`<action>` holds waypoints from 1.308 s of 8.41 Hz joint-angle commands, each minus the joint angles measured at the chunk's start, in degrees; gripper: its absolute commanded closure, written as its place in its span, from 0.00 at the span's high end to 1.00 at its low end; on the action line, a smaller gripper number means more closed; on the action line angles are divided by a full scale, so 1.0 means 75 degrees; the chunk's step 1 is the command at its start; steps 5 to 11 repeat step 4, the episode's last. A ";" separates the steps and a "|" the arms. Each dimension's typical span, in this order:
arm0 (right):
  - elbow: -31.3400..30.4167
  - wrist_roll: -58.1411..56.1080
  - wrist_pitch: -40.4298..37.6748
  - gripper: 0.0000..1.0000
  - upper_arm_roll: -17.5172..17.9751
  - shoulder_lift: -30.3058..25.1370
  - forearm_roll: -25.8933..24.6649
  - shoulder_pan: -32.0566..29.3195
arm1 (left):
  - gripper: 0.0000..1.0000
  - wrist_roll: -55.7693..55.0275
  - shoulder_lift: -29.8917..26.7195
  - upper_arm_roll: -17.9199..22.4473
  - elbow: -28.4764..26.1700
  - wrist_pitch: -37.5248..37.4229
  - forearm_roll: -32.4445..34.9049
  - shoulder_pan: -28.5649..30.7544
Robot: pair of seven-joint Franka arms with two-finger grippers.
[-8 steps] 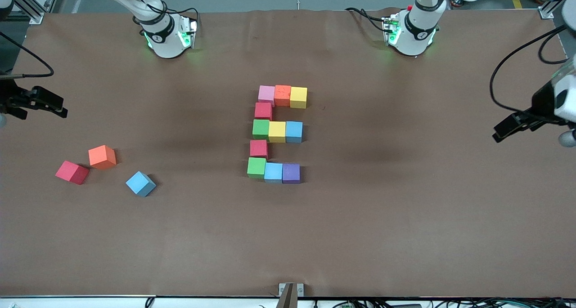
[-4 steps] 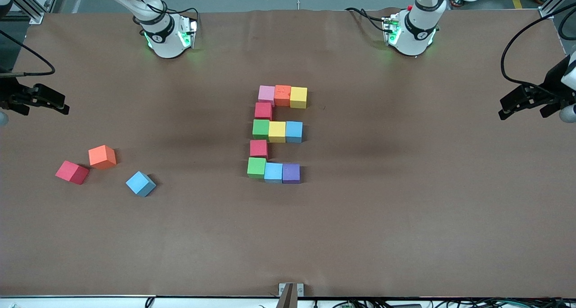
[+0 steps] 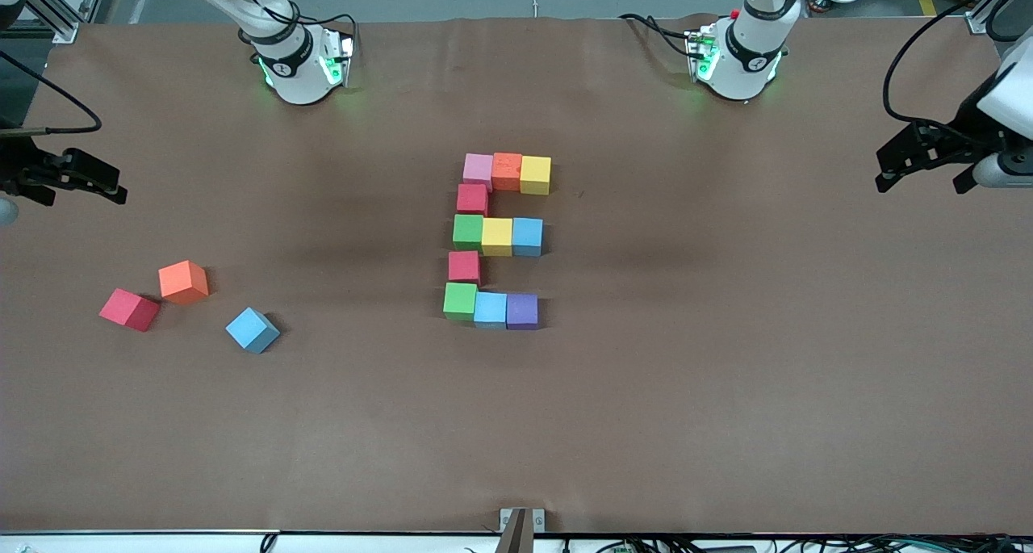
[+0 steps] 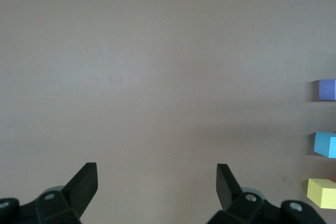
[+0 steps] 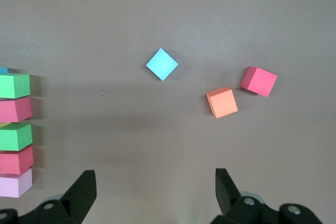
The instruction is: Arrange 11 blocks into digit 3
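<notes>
Sitting mid-table, the digit 3 (image 3: 496,240) is built from 11 blocks and reads E-like from the front camera. Row farthest from the camera: pink cube (image 3: 478,169), orange cube (image 3: 507,170), yellow cube (image 3: 535,173). Middle row: green cube (image 3: 467,232), second yellow cube (image 3: 497,236), blue cube (image 3: 528,236). Nearest row: second green cube (image 3: 460,300), second blue cube (image 3: 490,309), purple cube (image 3: 522,311). One red cube (image 3: 472,198) links the farthest and middle rows, another red cube (image 3: 464,266) links middle and nearest, both at the right arm's end of the rows. Cubes in each row touch.

Three loose cubes lie on the table (image 3: 726,375) toward the right arm's end, well apart from the figure: spare red cube (image 3: 129,309), spare orange cube (image 3: 184,282) just beside it, spare blue cube (image 3: 253,329) nearer the camera.

Left gripper (image 3: 920,159) hangs over bare table at its own end, jaws wide open, empty. Right gripper (image 3: 73,183) hangs over its own end (wrist view shows the spare cubes), jaws wide open, empty.
</notes>
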 commanded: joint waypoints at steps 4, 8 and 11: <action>0.0141 0.0130 -0.0210 1.00 -0.0008 -0.0046 0.0121 0.0041 | 1.00 -0.0056 -0.0050 0.0231 -0.0107 -0.0140 -0.0036 -0.0218; 0.0141 0.0130 -0.0210 1.00 -0.0008 -0.0046 0.0121 0.0041 | 1.00 -0.0056 -0.0050 0.0231 -0.0107 -0.0140 -0.0036 -0.0218; 0.0141 0.0130 -0.0210 1.00 -0.0008 -0.0046 0.0121 0.0041 | 1.00 -0.0056 -0.0050 0.0231 -0.0107 -0.0140 -0.0036 -0.0218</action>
